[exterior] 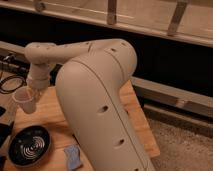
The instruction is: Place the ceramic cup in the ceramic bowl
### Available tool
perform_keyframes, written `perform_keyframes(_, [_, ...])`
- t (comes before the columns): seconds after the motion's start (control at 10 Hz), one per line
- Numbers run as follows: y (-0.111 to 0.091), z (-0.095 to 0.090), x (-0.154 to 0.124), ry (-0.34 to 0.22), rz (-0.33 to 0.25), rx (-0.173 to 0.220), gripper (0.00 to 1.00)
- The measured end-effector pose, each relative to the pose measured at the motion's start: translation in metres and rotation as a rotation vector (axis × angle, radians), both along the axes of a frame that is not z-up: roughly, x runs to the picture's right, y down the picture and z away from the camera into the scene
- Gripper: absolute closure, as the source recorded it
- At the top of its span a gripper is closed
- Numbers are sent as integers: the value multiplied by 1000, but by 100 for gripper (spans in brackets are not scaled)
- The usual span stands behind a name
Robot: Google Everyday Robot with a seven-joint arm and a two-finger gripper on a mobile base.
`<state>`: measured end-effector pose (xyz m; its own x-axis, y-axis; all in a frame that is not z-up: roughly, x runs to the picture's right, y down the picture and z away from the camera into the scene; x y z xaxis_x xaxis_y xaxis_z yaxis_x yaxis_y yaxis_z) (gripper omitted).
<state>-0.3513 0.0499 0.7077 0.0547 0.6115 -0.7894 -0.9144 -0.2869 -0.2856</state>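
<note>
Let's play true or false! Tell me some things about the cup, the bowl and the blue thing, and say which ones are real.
1. The tool is right at the ceramic cup, at the left of the picture. True.
2. The ceramic bowl is black with white swirl lines inside. True.
3. The ceramic cup sits inside the ceramic bowl. False: the cup is at the tool, apart from the bowl, and the bowl has nothing in it.
4. The blue thing lies in the ceramic bowl. False: it lies on the wooden table, beside the bowl.
5. The ceramic cup is pale and has no handle that shows. True.
</note>
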Motion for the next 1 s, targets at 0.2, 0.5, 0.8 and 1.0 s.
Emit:
perform_keyframes(0.2, [1, -2, -3, -3, -5, -4, 92])
perform_keyframes(0.5, [21, -20, 1, 3, -16, -41, 92])
perform_keyframes(0.8, [61, -47, 2, -10, -17, -105, 92])
perform_keyframes(1.0, [88, -63, -1, -38, -45, -178, 92])
